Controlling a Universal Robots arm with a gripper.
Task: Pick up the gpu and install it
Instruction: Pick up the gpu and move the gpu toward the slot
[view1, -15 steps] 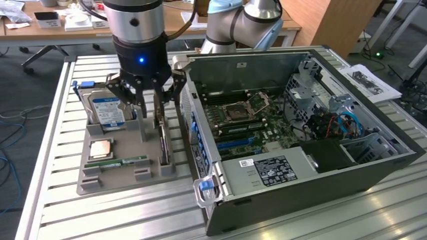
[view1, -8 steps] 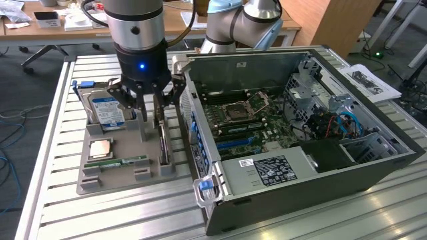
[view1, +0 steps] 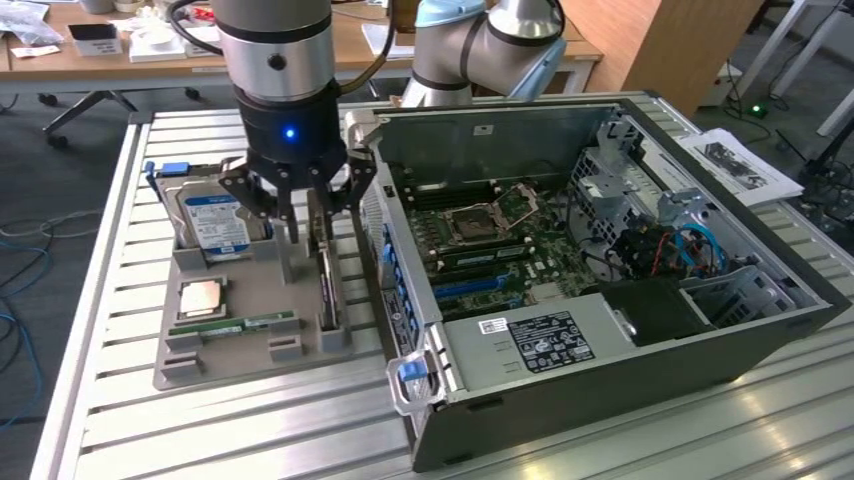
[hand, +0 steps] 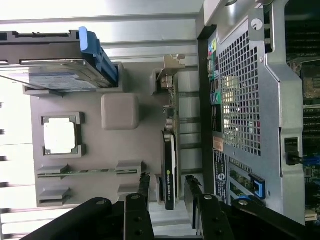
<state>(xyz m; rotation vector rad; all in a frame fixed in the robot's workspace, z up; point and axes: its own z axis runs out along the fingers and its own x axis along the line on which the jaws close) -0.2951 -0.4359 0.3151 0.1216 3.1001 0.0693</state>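
The gpu (view1: 328, 290) stands edge-on as a slim dark strip in a slot of the grey holder tray (view1: 220, 368), right beside the open computer case (view1: 601, 250). My gripper (view1: 311, 212) hangs directly over the card, open, with a finger on each side of the strip. In the wrist view the gpu (hand: 170, 165) runs between my two black fingers (hand: 144, 186), which stand apart from it, and its tan metal bracket (hand: 170, 75) sits at the far end. My gripper (hand: 167, 184) holds nothing.
On the same tray lie a blue-labelled hard drive (view1: 214, 220), a silver processor (view1: 203, 297) and a green memory stick (view1: 243, 325). The case lies on its side with the motherboard (view1: 494, 250) exposed. A slatted aluminium table (view1: 200, 430) carries everything.
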